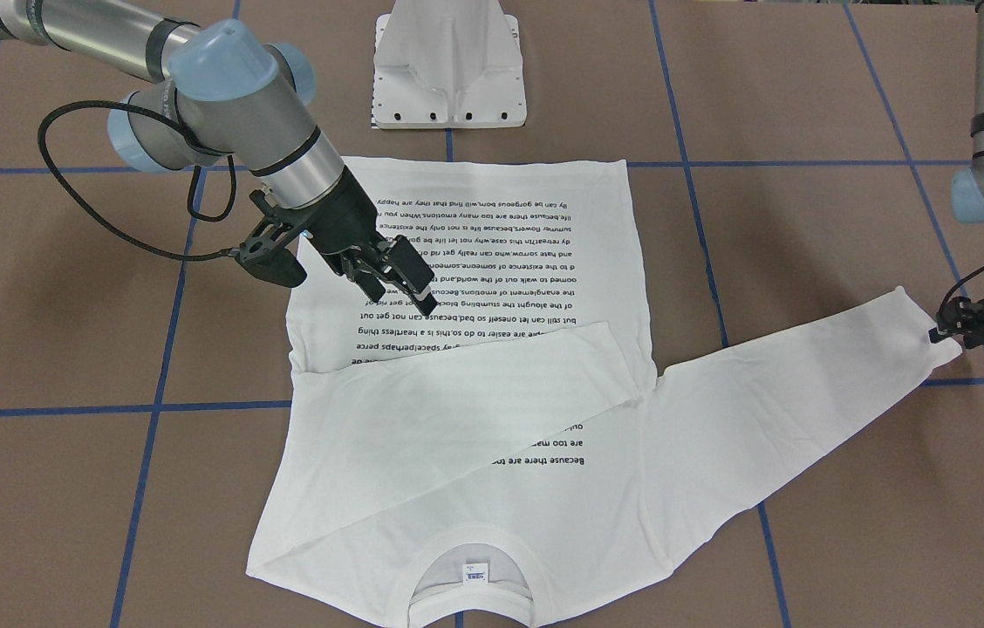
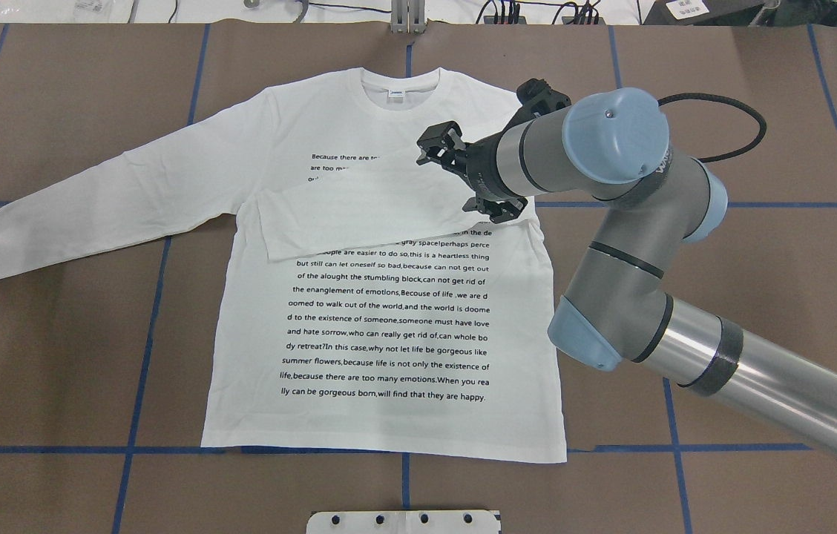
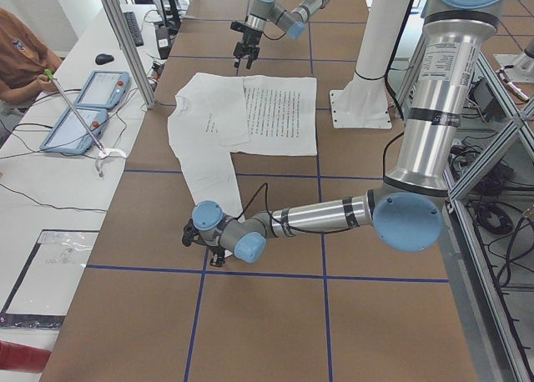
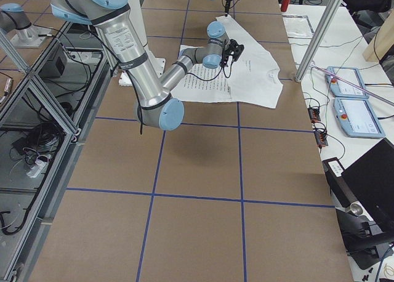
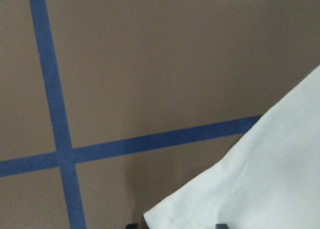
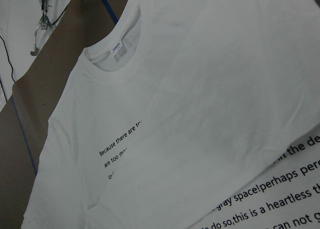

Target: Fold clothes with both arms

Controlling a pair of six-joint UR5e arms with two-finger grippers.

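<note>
White and long-sleeved, the T-shirt (image 1: 544, 506) lies flat on the brown counter (image 1: 64, 488) with its printed side up and its collar (image 1: 470, 545) on the far side from the robot. One sleeve (image 1: 457, 392) is folded across the chest, covering part of the black text. The other sleeve (image 1: 806, 392) stretches out toward the robot's left. Its cuff (image 5: 250, 189) lies between the parted jaws of the left gripper (image 1: 944, 335). Both fingertips (image 5: 221, 225) sit wide apart at the bottom edge of the wrist view, with the cloth flat on the counter. The left arm (image 3: 317, 217) runs low and nearly level to reach that cuff. The right arm (image 2: 685, 334) comes in from the robot's right and bends at the wrist. The right gripper (image 1: 396, 283) tilts down over the chest by the folded sleeve, jaws open and holding nothing, clear of the cloth. A white pedestal (image 1: 448, 70) stands beyond the hem.
</note>
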